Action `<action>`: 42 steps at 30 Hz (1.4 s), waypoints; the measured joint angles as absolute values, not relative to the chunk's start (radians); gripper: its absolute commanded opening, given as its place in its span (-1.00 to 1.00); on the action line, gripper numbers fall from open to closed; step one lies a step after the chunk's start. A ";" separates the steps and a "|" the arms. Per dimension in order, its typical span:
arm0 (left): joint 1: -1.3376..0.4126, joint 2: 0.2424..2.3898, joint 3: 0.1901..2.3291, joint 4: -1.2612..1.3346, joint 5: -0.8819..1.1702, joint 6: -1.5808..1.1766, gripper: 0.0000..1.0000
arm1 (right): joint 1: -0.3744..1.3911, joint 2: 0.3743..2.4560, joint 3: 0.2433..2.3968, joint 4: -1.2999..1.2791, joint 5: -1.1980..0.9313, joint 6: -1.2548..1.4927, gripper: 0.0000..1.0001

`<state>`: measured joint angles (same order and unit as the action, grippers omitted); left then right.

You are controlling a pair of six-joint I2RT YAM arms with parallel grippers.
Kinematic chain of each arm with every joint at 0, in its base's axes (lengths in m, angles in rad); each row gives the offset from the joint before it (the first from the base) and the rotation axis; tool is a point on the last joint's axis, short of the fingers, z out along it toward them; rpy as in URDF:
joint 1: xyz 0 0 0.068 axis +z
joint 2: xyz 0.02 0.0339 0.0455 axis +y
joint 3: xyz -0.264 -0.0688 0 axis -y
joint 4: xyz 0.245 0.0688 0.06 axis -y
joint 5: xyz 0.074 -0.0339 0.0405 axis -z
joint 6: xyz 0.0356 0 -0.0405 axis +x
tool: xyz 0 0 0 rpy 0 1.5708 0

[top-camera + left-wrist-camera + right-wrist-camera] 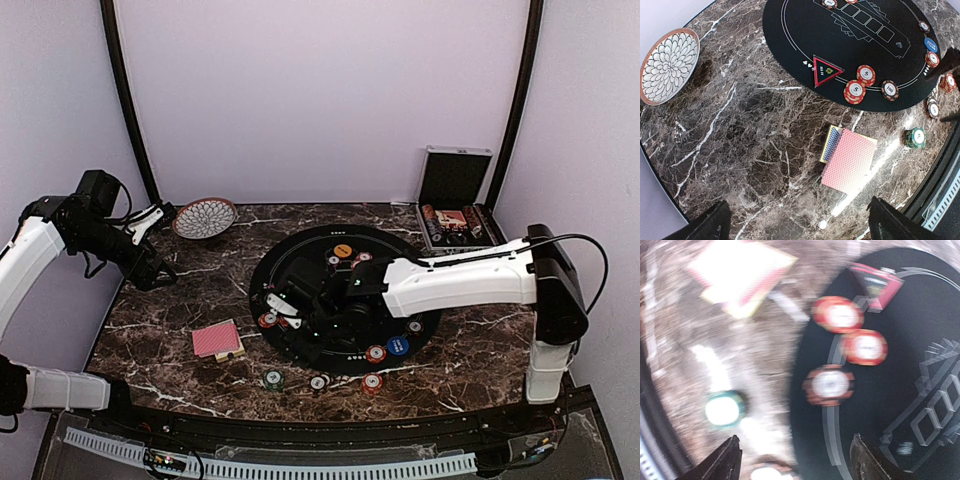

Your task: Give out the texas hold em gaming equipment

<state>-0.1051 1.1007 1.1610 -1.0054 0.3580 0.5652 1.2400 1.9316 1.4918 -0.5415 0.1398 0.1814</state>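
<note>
A red-backed deck of cards (217, 339) lies on the marble left of the black round mat (340, 235), partly over a yellow-edged box (829, 145). Two red chips (866, 75) and a dark chip (889, 90) sit at the mat's near left rim, beside a red triangle marker (826, 71). My right gripper (276, 302) hovers open just above them with nothing between its fingers; its view is blurred, showing the dark chip (829, 384) ahead of the right gripper (795, 460). My left gripper (155, 272) is raised at the far left, with the left gripper (797, 225) open and empty.
A patterned bowl (205, 217) stands at the back left. An open silver case (455, 205) with chips stands at the back right. More chips lie near the front: green (273, 378), red (371, 381), blue (398, 346). An orange chip (343, 251) rests on the mat's far side.
</note>
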 measured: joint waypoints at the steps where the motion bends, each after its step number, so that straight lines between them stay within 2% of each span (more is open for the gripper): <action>1: -0.105 1.101 1.161 -1.005 0.358 0.565 0.98 | 1.259 1.932 1.492 -0.541 0.121 0.180 0.55; 8: -0.105 1.101 1.161 -1.005 0.358 0.565 0.98 | 1.315 1.997 1.531 -0.544 0.015 0.154 0.56; 22: -0.105 1.096 1.161 -1.005 0.360 0.565 0.98 | 1.316 2.100 1.621 -0.554 -0.061 0.095 0.53; 35: -0.105 1.096 1.161 -1.005 0.361 0.565 0.97 | 1.316 2.175 1.634 -0.571 -0.075 0.060 0.39; 42: -0.105 1.096 1.161 -1.005 0.361 0.565 0.98 | 1.316 2.178 1.646 -0.572 -0.075 0.056 0.22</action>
